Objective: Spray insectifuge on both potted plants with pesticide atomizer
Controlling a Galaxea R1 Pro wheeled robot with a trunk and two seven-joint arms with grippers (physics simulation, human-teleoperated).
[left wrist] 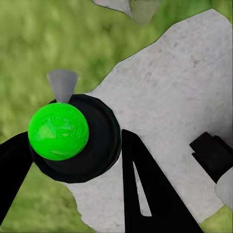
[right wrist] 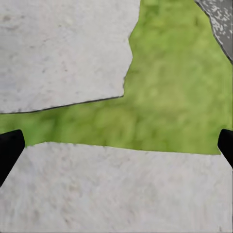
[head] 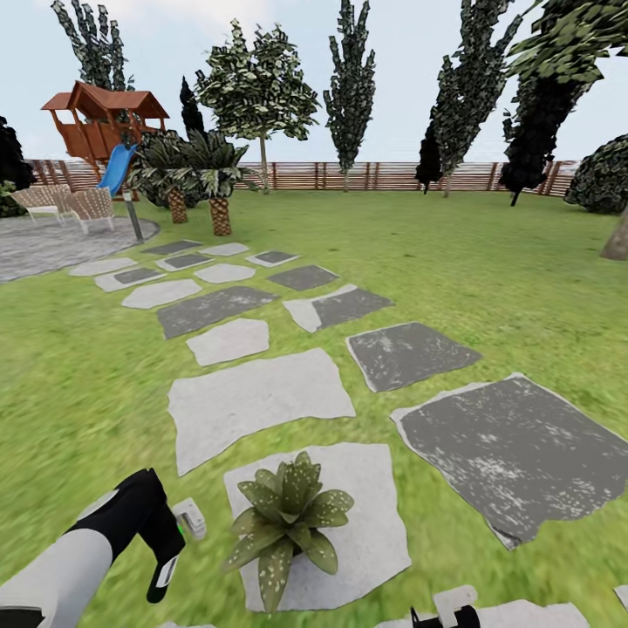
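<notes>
The left gripper (head: 179, 532) sits low over the lawn (head: 488, 262), its black fingers pinching the pesticide atomizer (head: 189, 516), whose white head pokes out just past the fingertips. In the left wrist view the atomizer (left wrist: 73, 138) reads as a round dark body capped by a bright green disc, held between the two black fingers (left wrist: 145, 189), one on each side and touching it (a small grey cone juts from its far edge).

Just beyond that gripper, on the side toward the other arm, a potted plant (head: 288, 519) spreads its speckled green leaves over a pale stepping stone (head: 371, 523); the atomizer is near the leaves but apart from them. Whether any insectifuge lies on the leaves I cannot tell, since the leaves carry pale spots of their own.

The right gripper (right wrist: 116, 145) hangs over the pale stones (right wrist: 63, 53) and a strip of grass, its two black fingertips (right wrist: 8, 145) spread wide apart with only ground between them.

Far ahead of both grippers stand a wooden fence (head: 349, 174), trees and a play tower (head: 105, 122) with a blue slide.
</notes>
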